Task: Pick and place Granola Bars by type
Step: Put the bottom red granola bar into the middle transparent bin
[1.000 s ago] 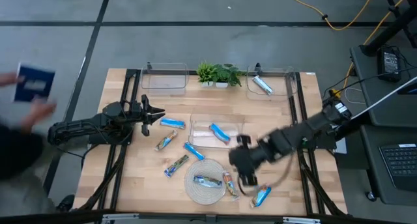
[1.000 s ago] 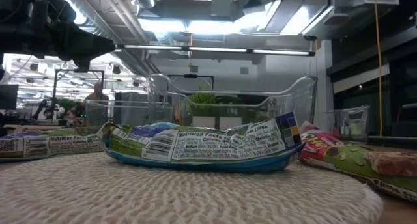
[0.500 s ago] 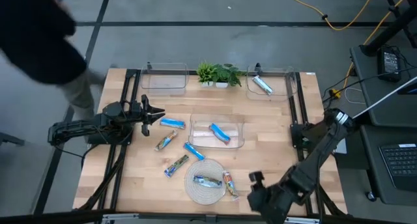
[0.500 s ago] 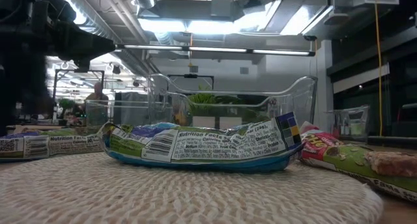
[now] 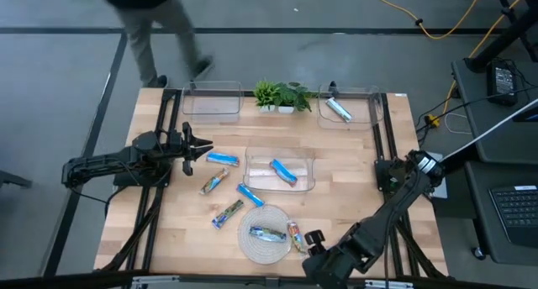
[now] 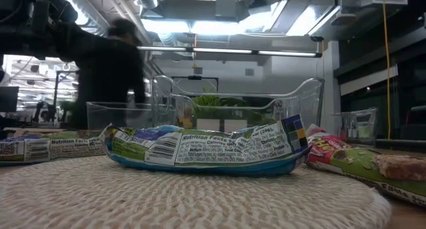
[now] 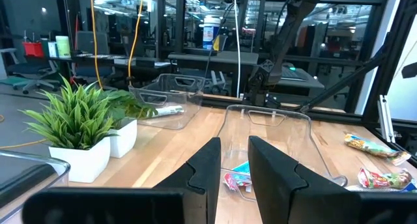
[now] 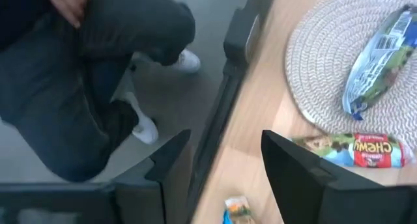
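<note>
Currently the right gripper [image 5: 313, 243] is well above the near edge of the surface, just beside the woven mat [image 5: 252, 247]; its fingers [image 8: 296, 168] stand apart with nothing between them in the wrist view, and a small bar end [image 8: 238, 210] shows on the wood past them. Probably lining up on the near-edge strays. One Granola Bar sits on the mat, a blue-green one [image 5: 267, 233], and a red-print one [image 5: 295, 237] just beside it. Three more lie loose mid-surface [image 5: 229, 212], another blue one [image 5: 223, 159] just off the left gripper [image 5: 204, 148]. Left arm waits at the left edge, fingers [image 7: 203, 168] a narrow gap apart, empty. One blue bar [image 5: 282, 171] is in the centre bin [image 5: 252, 159], a silvery one [image 5: 339, 110] in the far-right bin [image 5: 374, 104], so bins look assigned by type. Far-left bin [image 5: 189, 104] has none. Person walking past the far-left corner.
</note>
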`<action>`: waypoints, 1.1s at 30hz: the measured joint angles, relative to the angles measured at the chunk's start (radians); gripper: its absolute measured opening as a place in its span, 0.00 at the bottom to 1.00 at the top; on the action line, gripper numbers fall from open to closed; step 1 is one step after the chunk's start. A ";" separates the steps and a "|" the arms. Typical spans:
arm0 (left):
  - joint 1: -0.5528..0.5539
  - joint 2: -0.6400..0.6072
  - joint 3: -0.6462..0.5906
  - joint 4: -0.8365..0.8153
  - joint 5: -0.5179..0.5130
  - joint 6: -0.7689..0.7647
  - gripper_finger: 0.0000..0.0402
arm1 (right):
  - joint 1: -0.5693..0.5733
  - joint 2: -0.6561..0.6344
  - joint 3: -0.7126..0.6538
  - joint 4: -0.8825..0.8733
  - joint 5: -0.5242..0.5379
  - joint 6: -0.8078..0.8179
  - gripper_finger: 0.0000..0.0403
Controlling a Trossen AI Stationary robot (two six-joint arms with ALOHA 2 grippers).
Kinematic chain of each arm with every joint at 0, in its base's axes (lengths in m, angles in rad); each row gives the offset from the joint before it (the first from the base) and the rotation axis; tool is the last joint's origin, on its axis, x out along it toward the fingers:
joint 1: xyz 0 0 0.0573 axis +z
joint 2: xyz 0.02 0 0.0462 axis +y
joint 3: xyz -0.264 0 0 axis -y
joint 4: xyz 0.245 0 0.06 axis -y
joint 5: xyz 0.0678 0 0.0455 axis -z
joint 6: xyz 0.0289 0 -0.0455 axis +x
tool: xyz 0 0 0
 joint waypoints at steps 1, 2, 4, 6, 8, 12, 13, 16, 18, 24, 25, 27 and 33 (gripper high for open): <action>0.000 0.000 0.000 0.000 0.000 0.000 0.18 | -0.003 0.006 0.009 0.002 0.006 0.015 0.46; 0.000 0.000 0.000 0.000 0.000 0.000 0.18 | -0.009 0.012 0.018 0.005 0.013 0.034 0.46; 0.000 0.000 0.000 0.000 0.000 0.000 0.18 | -0.019 0.022 0.026 0.018 0.033 0.095 0.46; 0.000 0.000 0.000 0.000 0.000 0.000 0.18 | -0.030 0.033 0.026 0.018 0.036 0.163 0.46; 0.000 0.000 0.000 0.000 0.000 0.000 0.18 | -0.041 0.043 0.026 0.016 0.037 0.221 0.46; 0.000 0.000 0.000 0.000 0.000 0.000 0.18 | -0.055 0.052 0.026 0.019 0.037 0.236 0.46; 0.000 0.000 0.000 0.000 0.000 0.000 0.18 | -0.058 0.055 0.026 0.019 0.037 0.236 0.46; 0.000 0.000 0.000 0.000 0.000 0.000 0.18 | -0.068 0.064 0.026 0.029 0.037 0.242 0.46; 0.000 0.000 0.000 0.000 0.000 0.000 0.18 | -0.076 0.067 0.025 0.045 0.048 0.272 0.46; 0.000 0.000 0.000 0.000 0.000 0.000 0.18 | -0.101 0.080 0.025 0.052 0.122 0.407 0.46; 0.000 0.000 0.000 0.000 0.000 0.000 0.18 | -0.103 0.082 0.025 0.041 0.137 0.419 0.46; 0.000 0.000 0.000 0.000 0.000 0.000 0.18 | -0.107 0.088 0.025 0.028 0.146 0.430 0.48; 0.000 0.000 0.000 0.000 0.000 0.000 0.18 | -0.110 0.111 0.025 -0.039 0.179 0.482 0.60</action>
